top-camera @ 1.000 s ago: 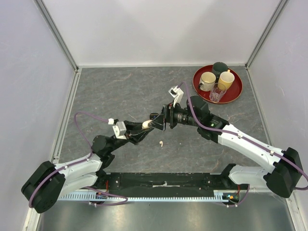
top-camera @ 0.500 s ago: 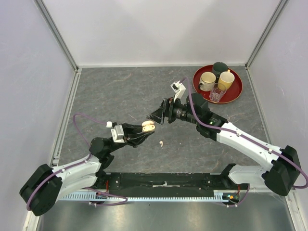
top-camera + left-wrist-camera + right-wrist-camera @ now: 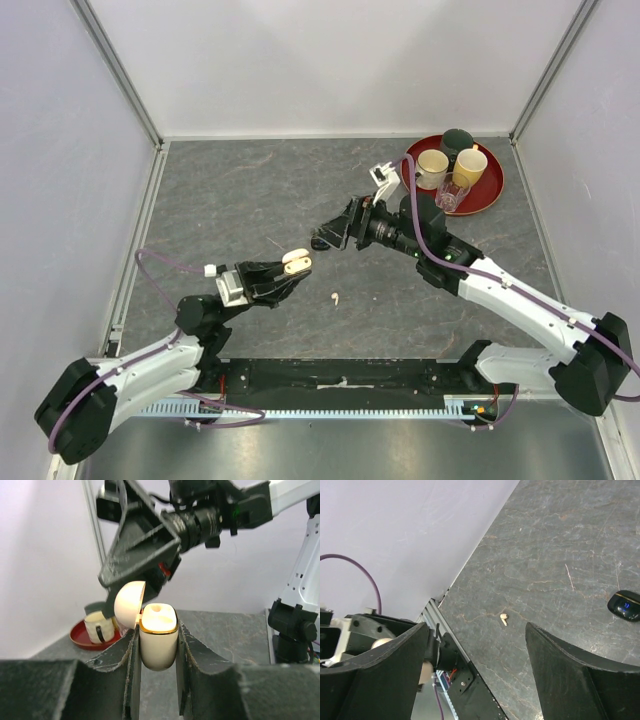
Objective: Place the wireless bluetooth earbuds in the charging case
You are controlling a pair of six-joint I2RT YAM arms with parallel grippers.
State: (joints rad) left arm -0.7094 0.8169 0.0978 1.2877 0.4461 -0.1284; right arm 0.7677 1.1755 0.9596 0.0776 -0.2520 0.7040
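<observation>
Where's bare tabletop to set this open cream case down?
The table is bare at far left, between the left wall and the left gripper. Crowded: red tray far right; white earbud and black case mid-table.

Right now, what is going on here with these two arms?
The left gripper is shut on a cream-white charging case with its lid open, held above the table. The right gripper hangs open and empty nearby. One white earbud lies on the table near them, not yet in the case.
</observation>
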